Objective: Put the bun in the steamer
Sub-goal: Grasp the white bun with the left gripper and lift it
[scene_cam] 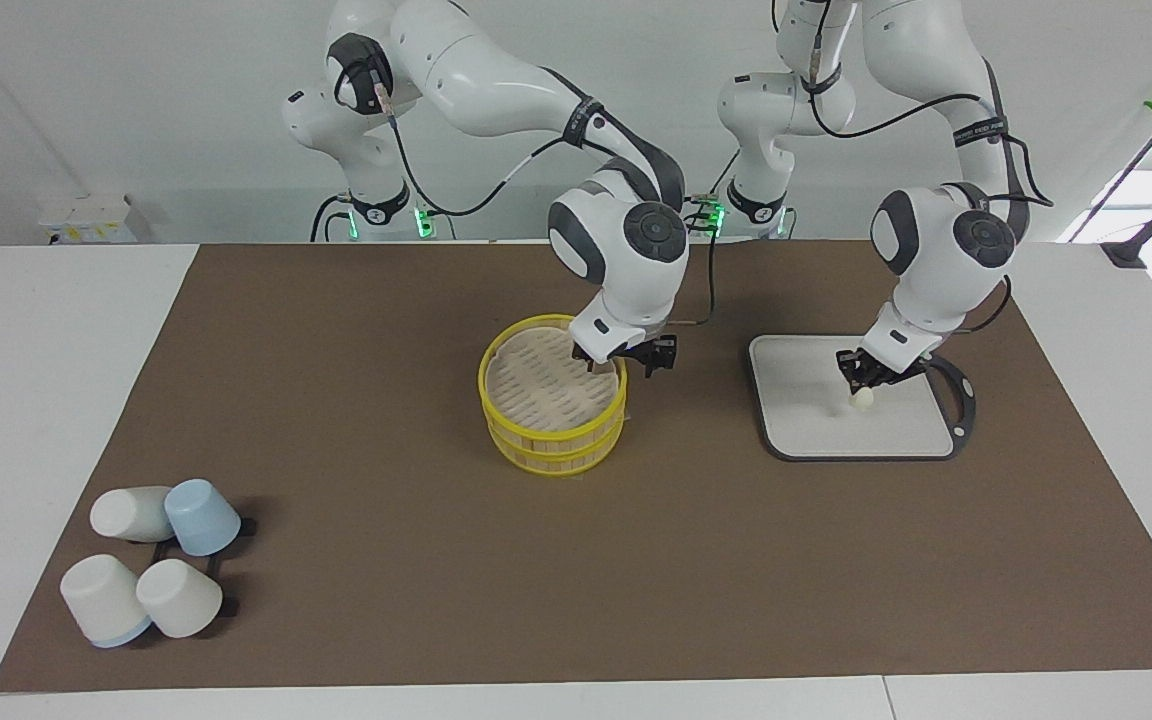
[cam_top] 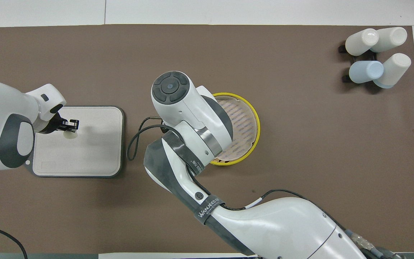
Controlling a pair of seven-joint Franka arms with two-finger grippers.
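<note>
The bun (scene_cam: 864, 397) is a small cream lump at the tips of my left gripper (scene_cam: 858, 386), which is shut on it just above the grey-rimmed board (scene_cam: 816, 430). In the overhead view the bun (cam_top: 71, 135) sits at the left gripper (cam_top: 69, 126) over the board (cam_top: 84, 158). The steamer (scene_cam: 546, 440), yellow-rimmed with a pale slatted top, stands mid-table. My right gripper (scene_cam: 594, 356) is down at the steamer's rim on the side nearer the board. From overhead the right arm hides it and part of the steamer (cam_top: 244, 126).
Several upturned cups (scene_cam: 151, 560), white and pale blue, stand on a black rack at the right arm's end of the brown mat, farther from the robots; they also show in the overhead view (cam_top: 377, 57). A black cable (cam_top: 135, 138) loops between the board and the steamer.
</note>
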